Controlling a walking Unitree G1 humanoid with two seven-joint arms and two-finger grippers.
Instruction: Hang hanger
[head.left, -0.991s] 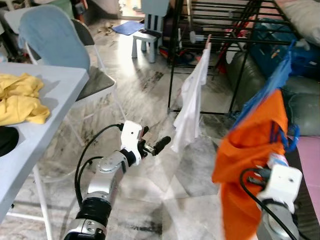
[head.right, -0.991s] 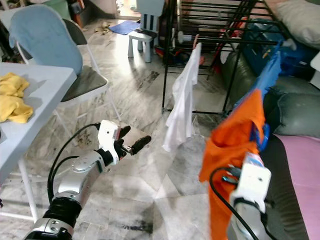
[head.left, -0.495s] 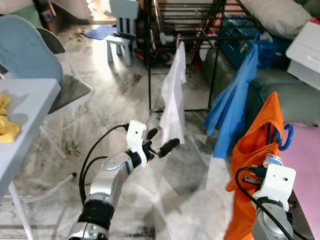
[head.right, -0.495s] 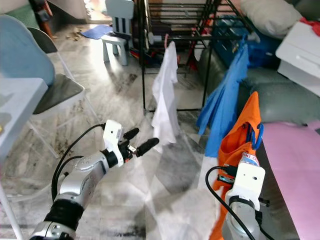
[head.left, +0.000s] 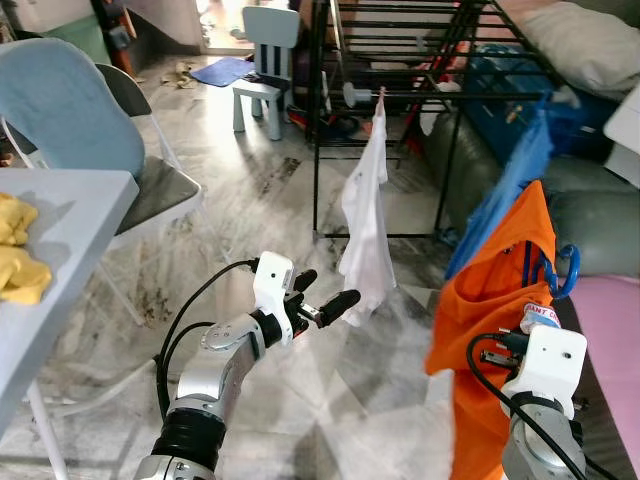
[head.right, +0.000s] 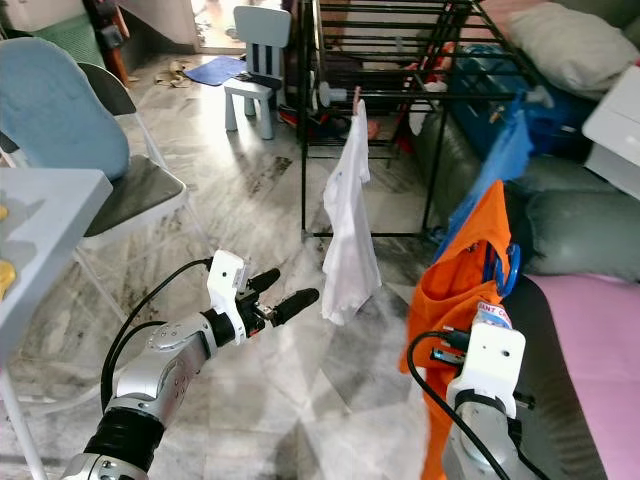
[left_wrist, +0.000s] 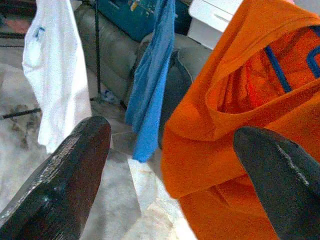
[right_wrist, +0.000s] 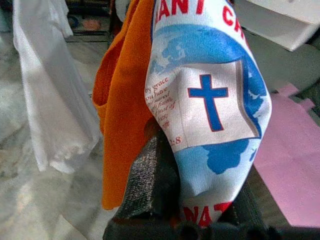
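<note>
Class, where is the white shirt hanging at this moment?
The white shirt hangs from the black drying rack ahead, left of the blue garment.

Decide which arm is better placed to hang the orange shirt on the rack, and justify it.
Right. The right end effector already grips the orange shirt on its blue hanger, held up on the rack's side. The left end effector is open, holds nothing, and points toward the white shirt.

An orange shirt (head.right: 460, 290) on a blue hanger (head.right: 500, 268) rides above the right arm; the left gripper (head.right: 284, 294) reaches, fingers apart, toward a white shirt (head.right: 347, 230).
</note>
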